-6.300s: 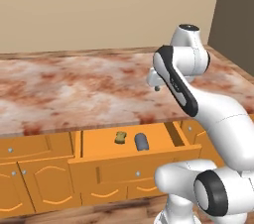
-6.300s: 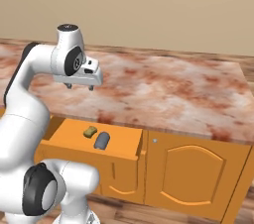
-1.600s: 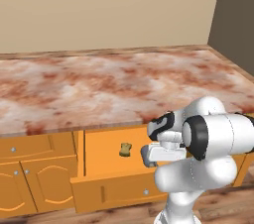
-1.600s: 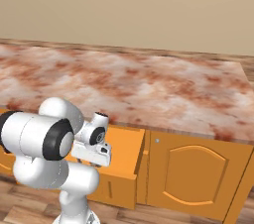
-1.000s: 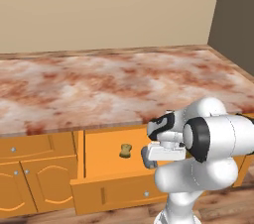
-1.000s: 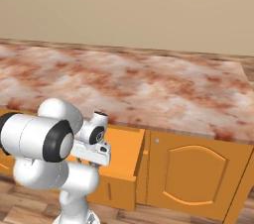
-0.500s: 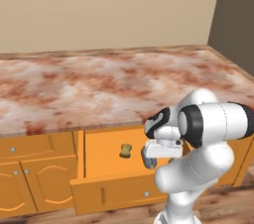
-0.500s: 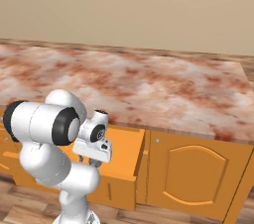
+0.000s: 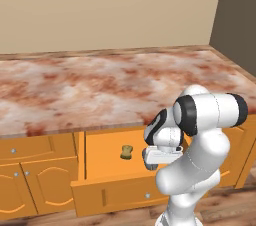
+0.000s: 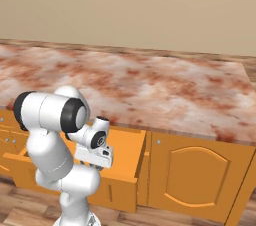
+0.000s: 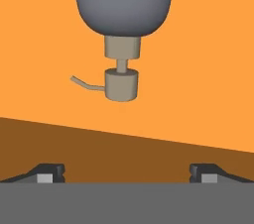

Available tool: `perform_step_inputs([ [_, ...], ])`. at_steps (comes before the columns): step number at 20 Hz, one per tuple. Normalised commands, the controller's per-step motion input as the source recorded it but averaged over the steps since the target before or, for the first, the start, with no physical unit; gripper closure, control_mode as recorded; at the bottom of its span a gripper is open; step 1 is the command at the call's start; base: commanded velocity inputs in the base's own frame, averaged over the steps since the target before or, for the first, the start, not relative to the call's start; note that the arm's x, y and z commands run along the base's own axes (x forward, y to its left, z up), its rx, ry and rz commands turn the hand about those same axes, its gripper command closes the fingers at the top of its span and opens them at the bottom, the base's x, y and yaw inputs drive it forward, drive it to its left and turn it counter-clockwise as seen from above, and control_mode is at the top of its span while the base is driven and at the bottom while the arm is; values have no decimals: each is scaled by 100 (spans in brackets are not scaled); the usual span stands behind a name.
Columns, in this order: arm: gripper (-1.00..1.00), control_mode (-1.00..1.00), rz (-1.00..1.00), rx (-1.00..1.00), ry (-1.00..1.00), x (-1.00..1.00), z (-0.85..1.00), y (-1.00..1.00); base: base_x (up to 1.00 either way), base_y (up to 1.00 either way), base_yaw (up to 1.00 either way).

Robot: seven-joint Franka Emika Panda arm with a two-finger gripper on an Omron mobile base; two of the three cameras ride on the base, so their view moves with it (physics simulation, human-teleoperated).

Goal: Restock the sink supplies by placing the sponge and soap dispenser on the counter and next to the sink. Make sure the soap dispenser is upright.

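Gripper (image 11: 127,173) is wide open w/ nothing held, fingertips (image 11: 47,172) low at both sides of the hand view, dispenser (image 11: 124,5) lying at top centre w/ pump pointing toward the gripper, apparently on the drawer (image 9: 100,150) floor. Sponge (image 9: 127,152) sits in the open drawer, centre-low in left base view, under the table (image 9: 75,90) edge, just left of the arm.

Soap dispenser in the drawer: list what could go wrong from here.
1. The soap dispenser lies on its side with its pump toward the open tool; closing on the thin neck could let it slip.
2. The sponge lies nearby in the drawer; the arm could knock it.
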Motion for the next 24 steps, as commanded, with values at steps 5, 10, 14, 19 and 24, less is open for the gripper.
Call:
perform_step_inputs([
  [5,-100,-100,0,0,-7,0,0,0,0,0,0],
  [10,-100,-100,0,0,-9,3,0,0,0,0,0],
  [14,-100,-100,0,0,-4,21,0,-1,0,0,0],
  [19,-100,-100,0,0,-1,26,1,0,0,0,0],
  [24,-100,-100,-1,0,0,31,2,5,0,0,0],
])
